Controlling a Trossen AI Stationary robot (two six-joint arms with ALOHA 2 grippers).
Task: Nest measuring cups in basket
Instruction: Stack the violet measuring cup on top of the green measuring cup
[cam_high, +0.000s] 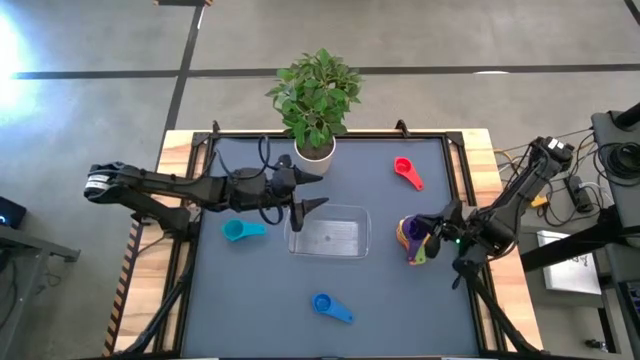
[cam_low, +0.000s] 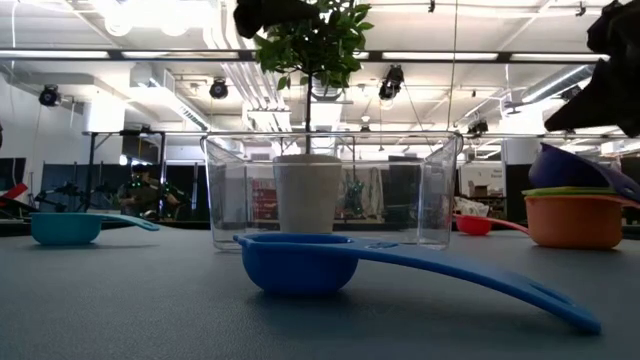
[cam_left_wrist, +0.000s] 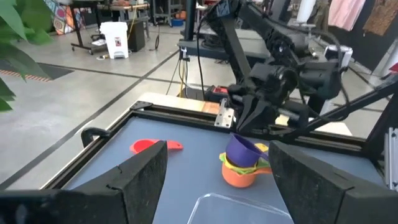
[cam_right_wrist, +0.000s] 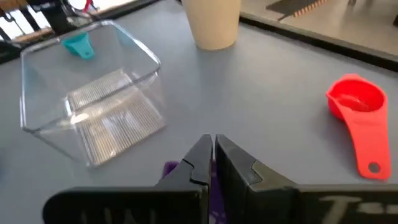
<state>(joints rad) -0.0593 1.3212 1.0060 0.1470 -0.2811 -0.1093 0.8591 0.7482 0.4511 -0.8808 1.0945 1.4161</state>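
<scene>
1. Nearest the front edge of the worktop (cam_high: 400, 310): blue measuring cup (cam_high: 331, 307), lying alone, handle flat, well apart from both arms.
2. Mid-worktop: clear basket (cam_high: 329, 233), empty so far. Left pincer (cam_high: 300, 196) hovering at its rim, fingers spread wide, holding nothing. Teal measuring cup (cam_high: 242, 231) just beside the basket on the left arm's side.
3. To the right of the basket: nested stack (cam_left_wrist: 244, 165) with orange cup at the bottom, yellow and green in between, purple cup (cam_left_wrist: 242, 149) tilted on top. Right pincer (cam_right_wrist: 212, 163) pressed together above the stack, empty, not touching the purple handle.
4. Risk, as a judgement: purple cup sits crooked, so a lift by that one handle could leave the lower cups behind or tip the stack over; a thin pinch could also slip.
5. Farther back: red measuring cup (cam_high: 406, 171), alone; then the white plant pot (cam_high: 314, 152) at the rear edge, close enough for a swinging arm to knock.
</scene>
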